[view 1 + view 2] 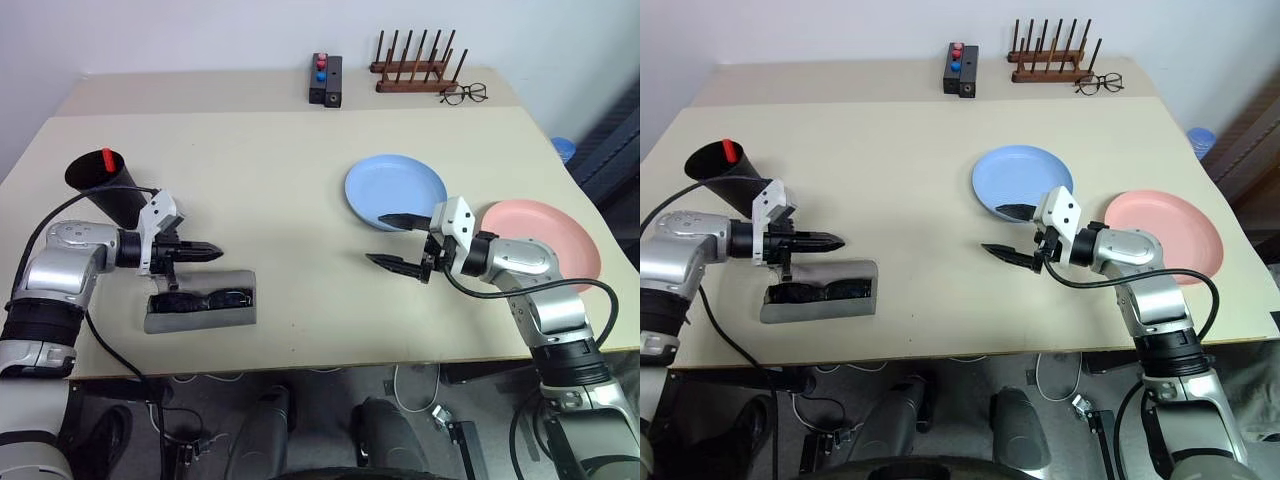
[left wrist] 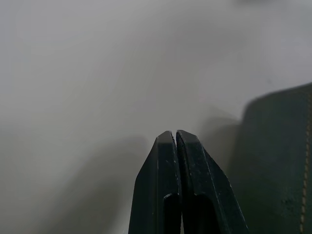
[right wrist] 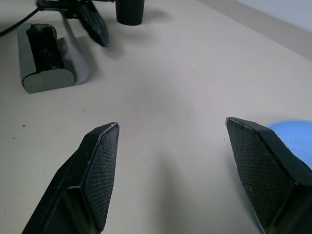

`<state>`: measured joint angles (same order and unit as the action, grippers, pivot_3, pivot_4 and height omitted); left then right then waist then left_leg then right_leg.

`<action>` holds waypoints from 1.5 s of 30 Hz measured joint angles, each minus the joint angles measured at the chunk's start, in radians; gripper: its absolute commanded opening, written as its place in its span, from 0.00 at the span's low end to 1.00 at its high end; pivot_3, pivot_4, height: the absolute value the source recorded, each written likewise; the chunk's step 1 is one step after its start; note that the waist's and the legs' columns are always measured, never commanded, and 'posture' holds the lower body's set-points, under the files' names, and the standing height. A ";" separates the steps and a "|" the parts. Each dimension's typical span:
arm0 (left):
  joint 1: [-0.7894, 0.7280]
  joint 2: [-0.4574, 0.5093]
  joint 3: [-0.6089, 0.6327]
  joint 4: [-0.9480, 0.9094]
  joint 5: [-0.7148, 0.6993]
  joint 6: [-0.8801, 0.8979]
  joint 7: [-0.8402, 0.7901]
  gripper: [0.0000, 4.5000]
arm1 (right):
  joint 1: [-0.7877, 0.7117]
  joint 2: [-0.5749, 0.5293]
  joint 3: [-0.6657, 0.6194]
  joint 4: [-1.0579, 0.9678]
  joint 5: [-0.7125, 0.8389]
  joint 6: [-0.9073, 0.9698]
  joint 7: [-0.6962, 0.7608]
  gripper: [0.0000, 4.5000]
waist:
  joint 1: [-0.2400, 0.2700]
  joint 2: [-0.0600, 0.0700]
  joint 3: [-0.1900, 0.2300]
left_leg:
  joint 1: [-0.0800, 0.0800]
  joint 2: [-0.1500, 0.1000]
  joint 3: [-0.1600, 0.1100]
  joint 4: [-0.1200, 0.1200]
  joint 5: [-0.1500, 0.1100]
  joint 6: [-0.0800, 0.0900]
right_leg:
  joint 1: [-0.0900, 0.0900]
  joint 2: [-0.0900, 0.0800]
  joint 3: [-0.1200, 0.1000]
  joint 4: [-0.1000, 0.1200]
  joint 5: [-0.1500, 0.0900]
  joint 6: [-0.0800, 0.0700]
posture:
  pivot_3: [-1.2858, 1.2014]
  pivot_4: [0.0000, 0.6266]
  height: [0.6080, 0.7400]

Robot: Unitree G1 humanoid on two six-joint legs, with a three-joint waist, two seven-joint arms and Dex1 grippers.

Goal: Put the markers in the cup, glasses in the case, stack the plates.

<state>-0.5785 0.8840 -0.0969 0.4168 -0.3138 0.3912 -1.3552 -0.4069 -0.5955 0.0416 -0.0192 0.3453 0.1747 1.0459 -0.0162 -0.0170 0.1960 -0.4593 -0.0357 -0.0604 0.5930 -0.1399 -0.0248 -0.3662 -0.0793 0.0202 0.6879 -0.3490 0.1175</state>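
**Left tool pinched shut over the case, right tool spread wide by the plates**

The left tool point(image 1: 212, 252) has its two fingers pressed together with nothing between them, and it hangs just above the far edge of the case point(image 1: 200, 311), which lies near the counter's near-left edge. The glasses point(image 1: 205, 299) already sit inside the case, whose flap looks not yet folded over; a pinched tip suits nudging that flap down, I judge. Just far-left of that tool stands the cup point(image 1: 108, 185), tilted in the head view, with a red marker cap point(image 1: 107, 158) poking out of its rim; the second marker I cannot make out.

The right tool point(image 1: 397, 239) is spread wide and empty, hovering just beside the near edge of the blue plate point(image 1: 395, 189). The pink plate point(image 1: 545, 237) lies right of it, apart from the blue one, so stacking remains to be done.

The middle of the counter point(image 1: 280, 180) is bare, giving both arms free room. The pink plate sits close to the right edge, and the case close to the near edge.
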 measured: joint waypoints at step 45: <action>0.095 -0.233 0.256 -0.477 -0.440 0.287 0.070 0.99 | 0.075 -0.402 -0.153 0.098 -0.107 0.265 -0.085 0.79 | 0.006 0.000 0.000 | 0.000 0.000 0.000 0.001 0.000 0.000 | 0.003 -0.003 0.000 -0.003 0.000 0.000 | 0.52 0.24 0.96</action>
<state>-0.4833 0.6506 0.1590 -0.0601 -0.7537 0.6784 -1.2847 -0.3318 -0.9974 -0.1109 0.0789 0.2385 0.4400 0.9611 -0.0106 -0.0171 0.1958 -0.4590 -0.0358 -0.0604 0.5936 -0.1402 -0.0246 -0.3633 -0.0823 0.0202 0.6848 -0.3490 0.1172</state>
